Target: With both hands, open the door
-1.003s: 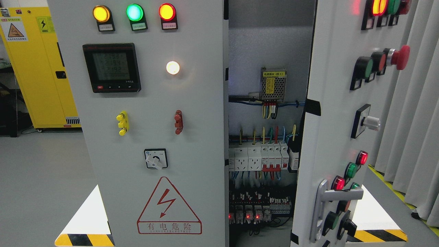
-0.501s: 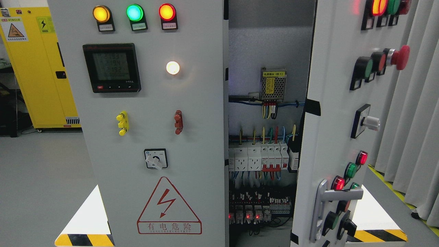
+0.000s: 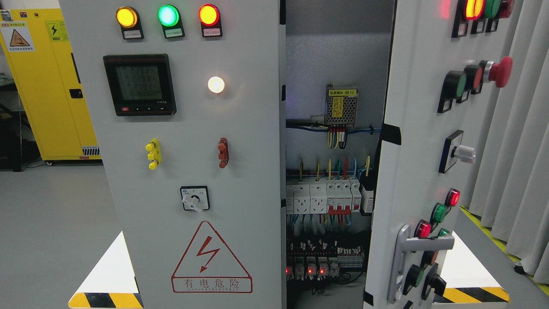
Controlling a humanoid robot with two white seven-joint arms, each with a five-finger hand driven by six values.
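- The right door (image 3: 411, 141) stands swung open, its silver handle (image 3: 405, 257) near the lower edge.
- The left door (image 3: 188, 141) is shut beside the exposed wiring (image 3: 328, 189).
- Neither hand shows; fingers cannot be told.

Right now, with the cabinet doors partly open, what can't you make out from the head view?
- Both robot hands: outside the frame.
- Cabinet interior: mostly hidden behind the left door and right door.
- Meter digits: too small.
- Right door's top lamps: cut by the top edge.

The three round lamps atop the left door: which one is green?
The middle lamp; an amber lamp sits left of it, a red lamp right.
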